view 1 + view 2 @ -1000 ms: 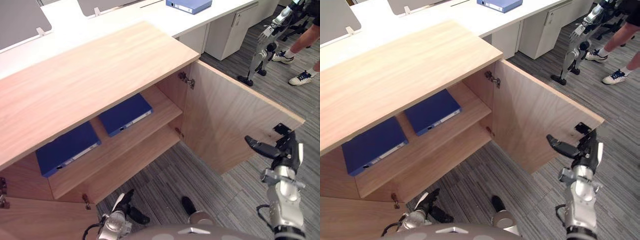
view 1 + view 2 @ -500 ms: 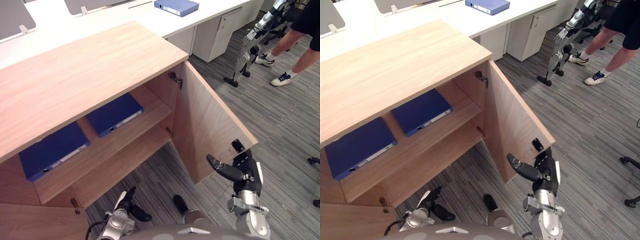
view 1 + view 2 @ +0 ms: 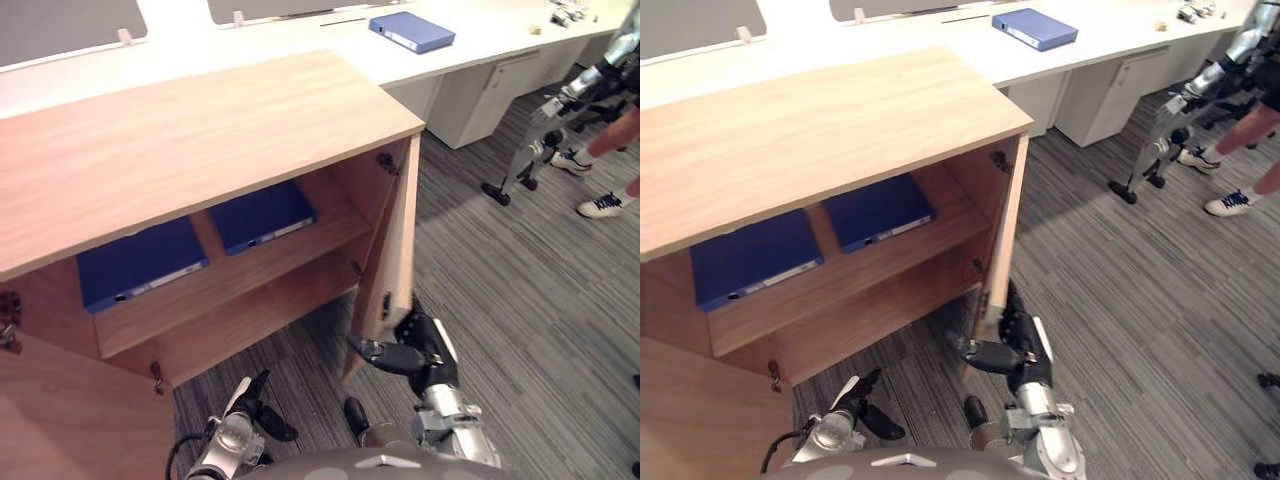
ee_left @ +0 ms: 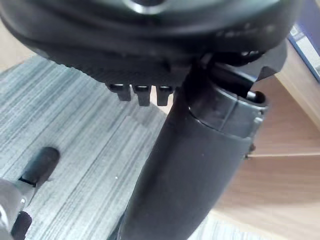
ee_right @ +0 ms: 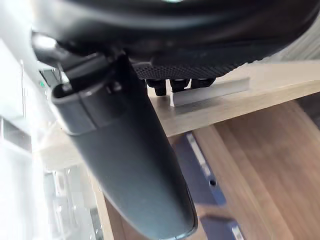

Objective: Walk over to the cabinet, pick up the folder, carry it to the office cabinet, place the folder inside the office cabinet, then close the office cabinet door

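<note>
The right robot hand [image 3: 418,346] is low beside the office cabinet door [image 3: 392,250], fingers held straight and flat against the door's outer face near its free edge, thumb stretched out toward the cabinet. It grips nothing. The door stands roughly halfway shut, so the step in hand looks to be closing it.

To do this well, the push should stay flat-handed and steady and follow the door's swing. The thumb needs to clear the gap before the door meets the frame.

The left robot hand [image 3: 246,407] hangs low near the floor, fingers loose and empty.

Inside the office cabinet [image 3: 200,140], two blue folders lie flat side by side on the upper shelf [image 3: 225,275], one on the left [image 3: 137,265] and one on the right [image 3: 262,215]. Which of them is the task's folder cannot be told.

Farther off, a third blue folder [image 3: 412,31] rests on a white counter [image 3: 480,45].
</note>
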Robot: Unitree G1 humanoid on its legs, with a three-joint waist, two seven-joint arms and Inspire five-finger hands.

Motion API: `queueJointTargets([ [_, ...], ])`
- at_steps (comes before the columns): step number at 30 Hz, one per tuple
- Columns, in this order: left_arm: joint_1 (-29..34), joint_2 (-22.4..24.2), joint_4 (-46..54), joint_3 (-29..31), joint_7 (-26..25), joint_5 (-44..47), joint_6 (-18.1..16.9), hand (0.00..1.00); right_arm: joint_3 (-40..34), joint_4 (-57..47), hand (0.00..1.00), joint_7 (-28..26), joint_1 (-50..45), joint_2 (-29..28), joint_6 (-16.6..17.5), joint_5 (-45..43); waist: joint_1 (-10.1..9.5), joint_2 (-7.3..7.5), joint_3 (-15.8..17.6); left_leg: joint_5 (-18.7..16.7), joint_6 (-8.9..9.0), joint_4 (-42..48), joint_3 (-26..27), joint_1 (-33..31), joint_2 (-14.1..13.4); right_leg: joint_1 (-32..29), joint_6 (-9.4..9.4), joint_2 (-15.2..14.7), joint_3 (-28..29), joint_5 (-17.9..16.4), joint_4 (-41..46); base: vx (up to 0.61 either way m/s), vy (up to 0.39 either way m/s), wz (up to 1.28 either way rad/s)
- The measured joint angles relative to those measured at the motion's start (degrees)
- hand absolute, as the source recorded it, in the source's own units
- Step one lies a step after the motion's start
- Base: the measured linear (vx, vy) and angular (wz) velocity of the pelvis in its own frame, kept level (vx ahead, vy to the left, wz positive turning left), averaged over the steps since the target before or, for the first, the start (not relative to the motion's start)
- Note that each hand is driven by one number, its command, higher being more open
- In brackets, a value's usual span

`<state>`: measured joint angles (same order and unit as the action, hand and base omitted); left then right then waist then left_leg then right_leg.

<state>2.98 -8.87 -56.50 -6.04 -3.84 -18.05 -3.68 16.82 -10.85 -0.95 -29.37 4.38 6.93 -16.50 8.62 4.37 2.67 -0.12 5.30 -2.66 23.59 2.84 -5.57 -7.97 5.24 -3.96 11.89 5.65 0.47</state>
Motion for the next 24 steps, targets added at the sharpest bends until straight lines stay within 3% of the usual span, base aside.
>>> queueJointTargets([
  [3,0.50,-0.64,0.04,0.15,-0.24,0.03,0.18,1.00,0.30,0.04,1.00,-1.06,4.17,0.04,0.00,0.23,-2.24,0.61,-0.29,1.82,0.09,-2.31,-2.38,-0.14,0.03,0.20,-0.67,-0.02,-2.64,-0.61,0.00,0.01,-0.012,0.46],
  [11,1.90,-1.58,0.83,1.12,-0.94,0.81,0.57,1.00,-5.17,6.90,1.00,1.39,15.81,1.03,0.00,0.95,-4.95,0.60,-0.18,2.61,-0.39,-2.37,-6.32,-2.21,-0.03,0.49,-0.45,-0.54,-6.63,-1.11,-0.34,0.04,0.001,0.26],
  [16,2.45,-1.64,0.90,3.12,-1.37,2.04,0.57,1.00,-11.39,12.56,1.00,4.46,21.28,4.30,-0.07,4.79,-5.40,-0.40,0.23,2.75,-0.39,-2.37,-8.25,-3.01,0.03,1.10,-0.31,-0.85,-8.50,-1.30,-1.16,0.04,0.001,0.19],
  [24,2.75,-1.50,0.93,3.47,-1.59,3.90,0.55,1.00,-13.39,21.22,1.00,5.92,24.69,7.13,-0.65,5.20,-5.44,-1.32,0.26,3.00,-0.35,-2.37,-10.21,-3.24,-0.01,2.20,-0.26,-1.01,-10.39,-1.51,-1.65,0.02,0.000,0.12],
])
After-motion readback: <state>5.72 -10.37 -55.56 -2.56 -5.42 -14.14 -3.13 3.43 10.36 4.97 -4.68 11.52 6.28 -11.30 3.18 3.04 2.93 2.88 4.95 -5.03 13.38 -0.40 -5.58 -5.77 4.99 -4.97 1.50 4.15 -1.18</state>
